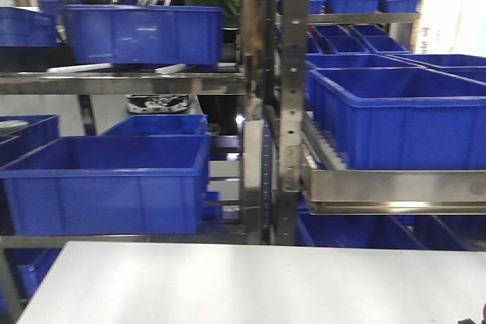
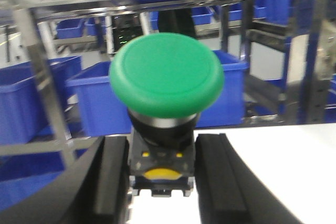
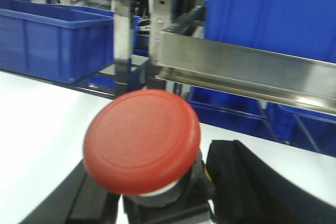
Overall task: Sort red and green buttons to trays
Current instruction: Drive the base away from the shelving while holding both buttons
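Observation:
In the left wrist view my left gripper is shut on the green button. Its black pads press both sides of the dark body, and the round green cap faces the camera above the white table. In the right wrist view my right gripper is shut on the red button. The red cap is tilted to the left and hides most of the dark body between the pads. The green tray and the red tray are out of view. Only a sliver of the right gripper shows in the front view.
A white table fills the front. Behind it stand steel racks holding several deep blue crates, also on the right shelf. A steel shelf rail runs close above the table's far edge.

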Controlling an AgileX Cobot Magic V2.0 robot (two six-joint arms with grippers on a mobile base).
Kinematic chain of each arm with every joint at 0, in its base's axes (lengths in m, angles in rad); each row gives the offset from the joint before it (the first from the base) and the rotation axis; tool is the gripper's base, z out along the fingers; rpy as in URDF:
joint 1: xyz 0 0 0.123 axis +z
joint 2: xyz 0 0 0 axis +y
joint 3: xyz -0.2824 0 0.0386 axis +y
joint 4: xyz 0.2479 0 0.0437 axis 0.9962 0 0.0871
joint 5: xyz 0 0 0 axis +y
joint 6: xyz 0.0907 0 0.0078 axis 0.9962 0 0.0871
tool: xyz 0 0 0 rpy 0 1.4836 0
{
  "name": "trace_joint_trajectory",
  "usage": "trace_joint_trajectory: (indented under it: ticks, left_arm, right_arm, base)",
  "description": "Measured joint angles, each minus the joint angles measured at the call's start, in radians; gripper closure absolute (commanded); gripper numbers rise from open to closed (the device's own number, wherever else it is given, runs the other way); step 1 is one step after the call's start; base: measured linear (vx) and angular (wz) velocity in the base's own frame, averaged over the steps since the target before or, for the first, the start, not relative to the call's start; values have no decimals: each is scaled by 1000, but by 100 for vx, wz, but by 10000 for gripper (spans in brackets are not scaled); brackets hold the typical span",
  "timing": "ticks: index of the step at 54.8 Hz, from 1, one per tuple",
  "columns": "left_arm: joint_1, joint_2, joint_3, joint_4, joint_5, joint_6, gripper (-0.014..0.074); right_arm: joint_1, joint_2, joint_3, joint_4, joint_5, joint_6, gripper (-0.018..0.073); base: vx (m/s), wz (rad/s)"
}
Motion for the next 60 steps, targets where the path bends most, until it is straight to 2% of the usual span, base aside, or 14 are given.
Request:
trace_joint_trajectory:
  ticks: [39, 60]
  left_arm:
    - [0, 0, 0, 0, 2, 0, 596]
    - [0, 0, 0, 0, 2, 0, 596]
  right_arm:
    - [0, 0, 1, -1, -1, 0, 567]
    - [0, 0, 1, -3, -1, 0, 567]
  base:
    - [-8, 75]
    - [-9, 60]
